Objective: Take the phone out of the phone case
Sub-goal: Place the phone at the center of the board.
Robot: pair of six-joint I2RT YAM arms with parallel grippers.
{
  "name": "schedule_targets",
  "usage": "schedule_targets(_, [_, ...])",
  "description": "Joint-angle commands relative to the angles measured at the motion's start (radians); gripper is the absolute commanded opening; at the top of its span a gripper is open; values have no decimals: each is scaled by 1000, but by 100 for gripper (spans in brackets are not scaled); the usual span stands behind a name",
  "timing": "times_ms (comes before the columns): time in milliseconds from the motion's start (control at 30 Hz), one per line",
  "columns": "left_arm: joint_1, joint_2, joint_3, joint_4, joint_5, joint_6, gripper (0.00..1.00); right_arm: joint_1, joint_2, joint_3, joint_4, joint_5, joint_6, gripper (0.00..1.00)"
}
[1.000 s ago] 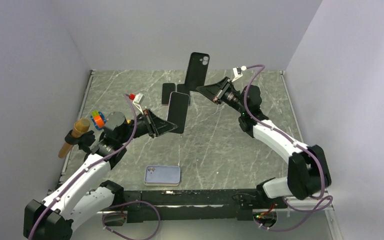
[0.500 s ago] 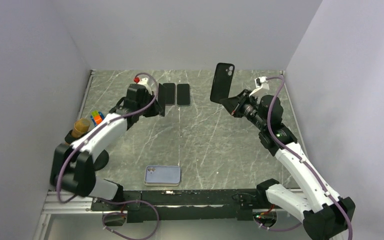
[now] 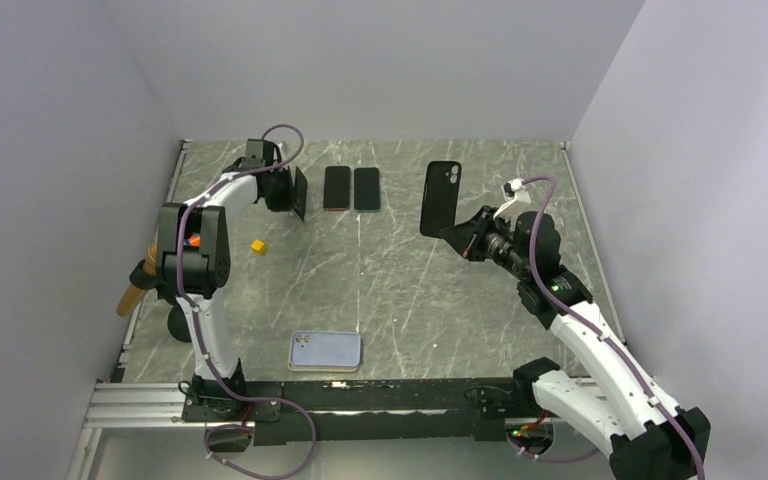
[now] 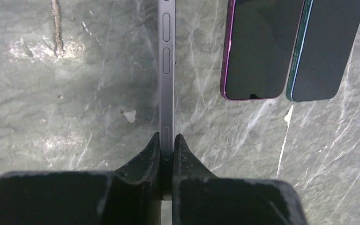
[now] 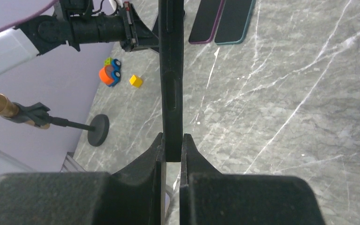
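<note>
Swung phone (image 4: pixel 166 56) just left of the 2 flat phones (image 4: pixel 262 47), pinched edge-on in left gripper (image 4: pixel 167 143) for laying down, emptied case (image 5: pixel 170 70) clamped clear in right gripper (image 5: pixel 172 143).

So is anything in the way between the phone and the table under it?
Nothing visible. The left end effector holds the phone on edge, bare table beneath, two other phones beside it. The case is off in the right end effector.
</note>
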Motion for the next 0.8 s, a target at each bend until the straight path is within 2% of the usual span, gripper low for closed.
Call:
schedule_targets(0, [9, 29, 89, 3, 136, 30, 0, -1, -33, -21, 42, -19, -6, 0])
schedule_targets(167, [16, 126, 182, -17, 225, 15, 1, -2, -40, -30, 45, -30, -2, 0])
schedule_targets(367, [25, 200, 238, -25, 266, -29, 5, -2, -58, -35, 30, -27, 0, 0])
schedule_targets(500, [29, 208, 243, -27, 260, -54, 17, -2, -61, -42, 31, -35, 4, 0])
schedule_targets(633, [29, 200, 241, -39, 248, -64, 33, -2, -55, -52, 32, -54, 5, 0])
schedule_targets(767, [30, 180, 229, -46, 206, -45, 41, -1, -37, -62, 28, -86, -5, 0])
